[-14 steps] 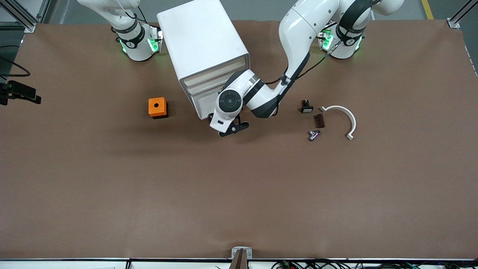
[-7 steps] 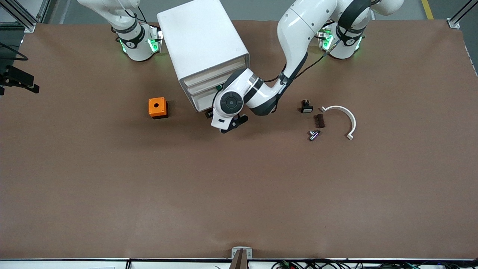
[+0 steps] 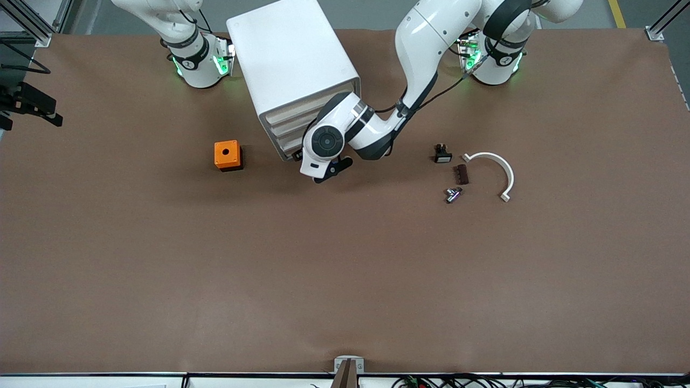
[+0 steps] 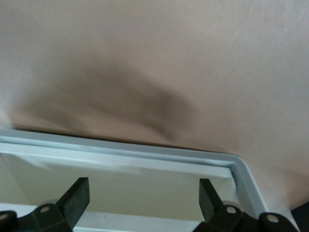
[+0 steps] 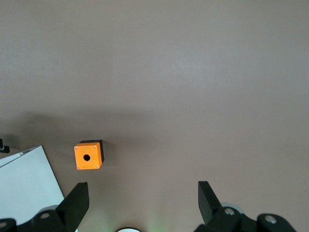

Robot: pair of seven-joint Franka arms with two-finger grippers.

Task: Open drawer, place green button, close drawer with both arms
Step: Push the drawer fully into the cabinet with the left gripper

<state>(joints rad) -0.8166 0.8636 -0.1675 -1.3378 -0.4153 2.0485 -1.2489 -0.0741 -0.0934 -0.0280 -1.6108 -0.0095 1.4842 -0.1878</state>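
Note that you cannot find the green-capped button in any view; by the cabinet only an orange box with a round hole in its top shows toward the right arm's end, and toward the left arm's end lie a small black part with a white face, a dark brown block, a small metal piece and a white curved clip. Your left arm's wrist covers most of the lower drawer fronts, so handles are hidden. The left gripper sits right in front of the cabinet, fingers spread wide and holding nothing; its wrist view shows them just over a pale drawer edge, contact not discernible. The right gripper is at the far left edge of the front view; its wrist view looks down from high over the orange box, fingers wide apart and empty, the arm waiting. No writing is readable on anything.
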